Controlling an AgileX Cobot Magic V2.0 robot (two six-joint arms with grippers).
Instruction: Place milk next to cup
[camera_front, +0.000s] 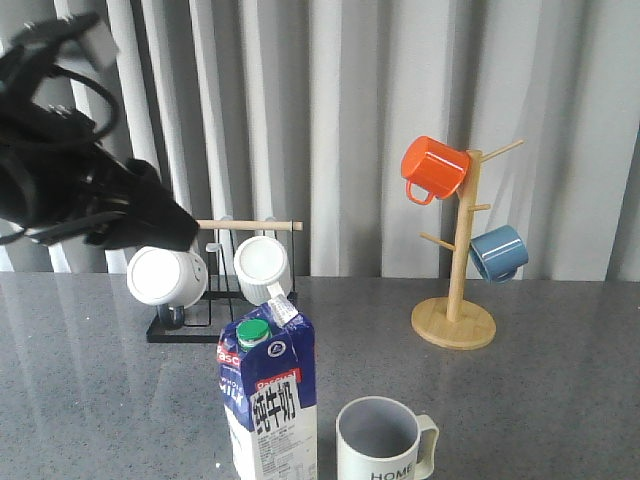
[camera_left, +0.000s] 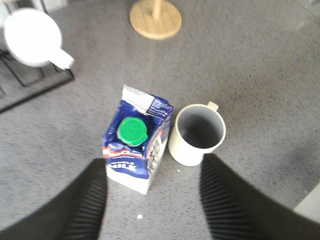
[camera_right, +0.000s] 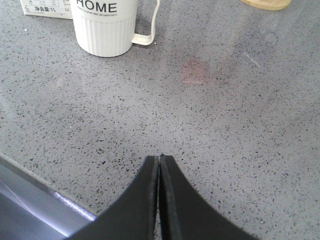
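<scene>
The milk (camera_front: 268, 400) stands upright on the grey table at the front, green cap on top. The cup (camera_front: 380, 440), white with a grey inside and "HOME" lettering, stands just to its right, a small gap between them. Both show from above in the left wrist view: milk (camera_left: 137, 145), cup (camera_left: 197, 134). My left gripper (camera_left: 152, 200) is open and empty, raised high above them; its arm (camera_front: 90, 200) is at the upper left. My right gripper (camera_right: 160, 165) is shut and empty, low over the table, in front of the cup (camera_right: 105, 25) and the milk's base (camera_right: 45, 9).
A black rack (camera_front: 190, 330) with two white mugs (camera_front: 165, 275) stands behind the milk. A wooden mug tree (camera_front: 455, 320) at the back right holds an orange mug (camera_front: 432, 168) and a blue mug (camera_front: 498, 252). The table's front edge (camera_right: 40, 200) is near my right gripper.
</scene>
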